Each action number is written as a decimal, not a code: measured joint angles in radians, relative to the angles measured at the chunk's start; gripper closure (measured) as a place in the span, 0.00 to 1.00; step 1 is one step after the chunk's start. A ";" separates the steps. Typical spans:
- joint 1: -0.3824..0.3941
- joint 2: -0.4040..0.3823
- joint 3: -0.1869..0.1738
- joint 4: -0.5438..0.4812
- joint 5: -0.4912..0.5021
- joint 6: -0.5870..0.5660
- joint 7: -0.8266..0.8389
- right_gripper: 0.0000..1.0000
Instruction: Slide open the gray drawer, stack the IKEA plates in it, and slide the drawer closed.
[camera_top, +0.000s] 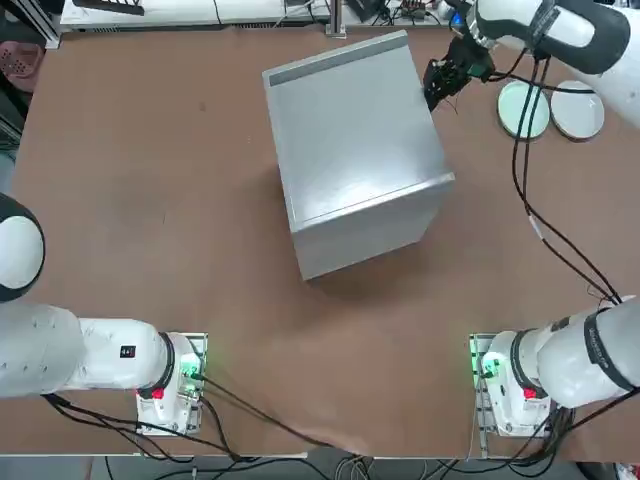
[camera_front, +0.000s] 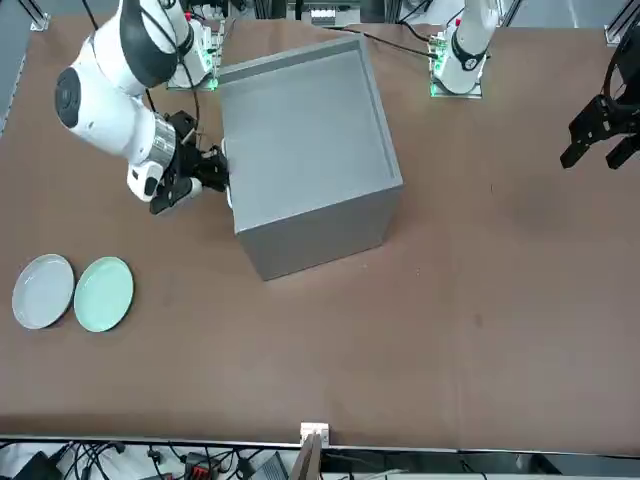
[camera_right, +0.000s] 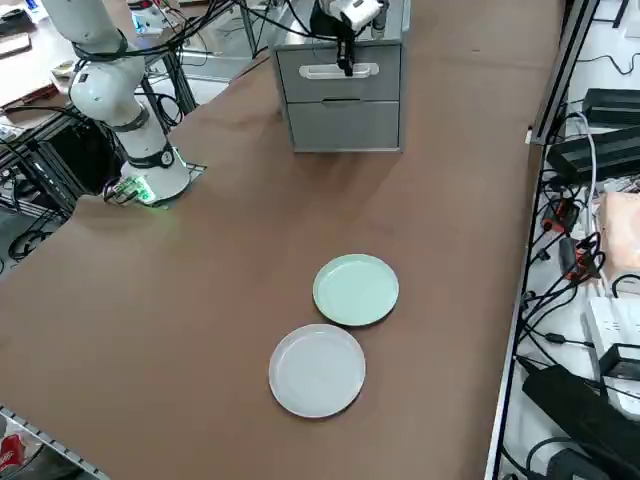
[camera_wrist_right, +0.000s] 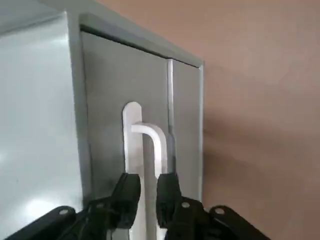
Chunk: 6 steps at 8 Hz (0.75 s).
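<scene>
The gray cabinet (camera_top: 350, 140) stands mid-table, and its gray drawer (camera_right: 340, 55) sits flush and closed. A white handle (camera_wrist_right: 145, 132) runs across the drawer front. My right gripper (camera_wrist_right: 147, 192) hovers right at that handle (camera_right: 338, 71), its fingers open by a narrow gap with nothing clamped between them. From above, the gripper (camera_top: 437, 90) is at the cabinet's right face. The two IKEA plates lie flat side by side on the table, away from the cabinet: the mint green one (camera_top: 524, 108) (camera_right: 356, 290) nearer it, the white-gray one (camera_top: 578, 113) (camera_right: 317, 369) farther out.
A second, lower panel (camera_right: 345, 125) sits under the handled drawer front. My arm's black cable (camera_top: 520, 150) hangs clear of the mint plate. The table's right edge (camera_right: 520, 300) borders a strip of cables and power bricks.
</scene>
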 joint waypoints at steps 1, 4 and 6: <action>0.003 0.003 0.000 0.000 -0.004 -0.001 0.002 0.77; 0.004 0.024 -0.003 0.000 -0.010 -0.001 0.003 0.67; 0.004 0.026 -0.005 0.002 -0.010 -0.001 0.004 0.67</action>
